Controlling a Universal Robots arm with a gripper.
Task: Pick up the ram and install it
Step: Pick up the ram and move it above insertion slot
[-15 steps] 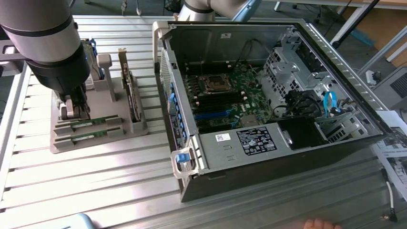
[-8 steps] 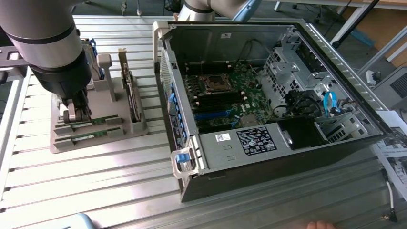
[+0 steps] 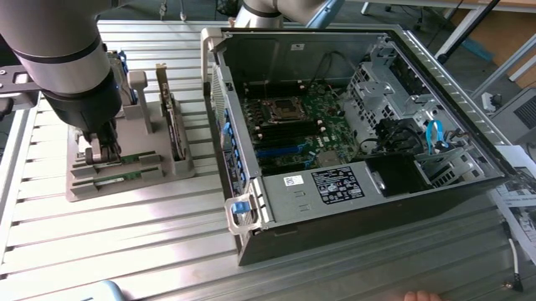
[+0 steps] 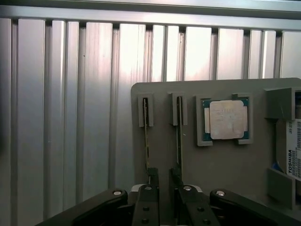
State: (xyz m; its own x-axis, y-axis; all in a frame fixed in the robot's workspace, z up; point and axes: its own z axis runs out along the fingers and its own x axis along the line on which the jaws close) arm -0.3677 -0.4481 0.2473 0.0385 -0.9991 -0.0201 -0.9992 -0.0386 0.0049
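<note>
Observed pincer (image 4: pixel 163 174) parted slightly, black jointed fingers (image 4: pixel 151 188) low over matte grey slotted holder (image 4: pixel 211 169) on ribbed aluminium counter (image 4: pixel 56 117). Noted ram (image 4: pixel 146 136), a thin strip, standing on edge in holder slot at the fingertips. Recorded square silver processor (image 4: pixel 228 119) seated in neighbouring recess.

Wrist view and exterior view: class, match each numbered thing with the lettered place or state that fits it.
1 processor chip
2 ram stick
3 computer case
4 gripper

a open, over the gray holder
b flat in a square recess
c on edge in a narrow slot
d on its side, motherboard exposed

Pairs: 1-b, 2-c, 3-d, 4-a
</note>
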